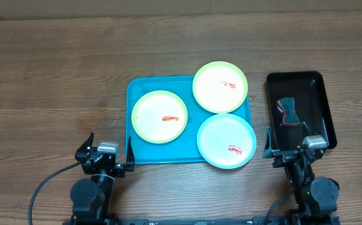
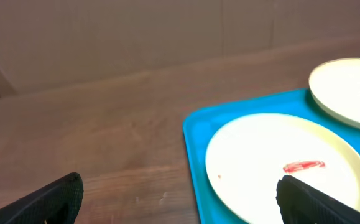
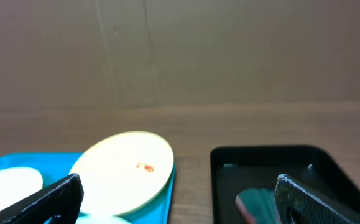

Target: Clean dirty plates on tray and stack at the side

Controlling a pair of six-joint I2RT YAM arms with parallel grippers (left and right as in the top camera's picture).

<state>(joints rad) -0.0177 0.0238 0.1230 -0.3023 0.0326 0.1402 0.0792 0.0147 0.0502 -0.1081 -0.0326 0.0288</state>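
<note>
Both end effectors sit closest to me, down at the 6 o'clock edge of the desk [image 1: 43,75]. They're both released, fingers spread wide and holding nothing. Left end effector [image 1: 110,140] is just off the 7 o'clock corner of the turquoise tray [image 1: 138,89]. Right end effector [image 1: 286,137] is at the 6 o'clock end of the black tray [image 1: 323,106], which lies just at 3 o'clock of the turquoise one.

All three plates are on the turquoise tray, side by side and not stacked. One pale green plate [image 1: 160,116] lies flat on the 9 o'clock half, a second pale green plate [image 1: 220,86] hangs over the 1 o'clock corner, and the light blue plate [image 1: 226,141] overhangs the 5 o'clock corner. Each has a small red smear.

Something teal and reddish [image 1: 288,112] lies in the black tray, can't tell what it is. Desk is brown wood grain all over. From the wrist cams the backdrop is a plain brownish wall [image 3: 167,50] with a vertical seam in it.
</note>
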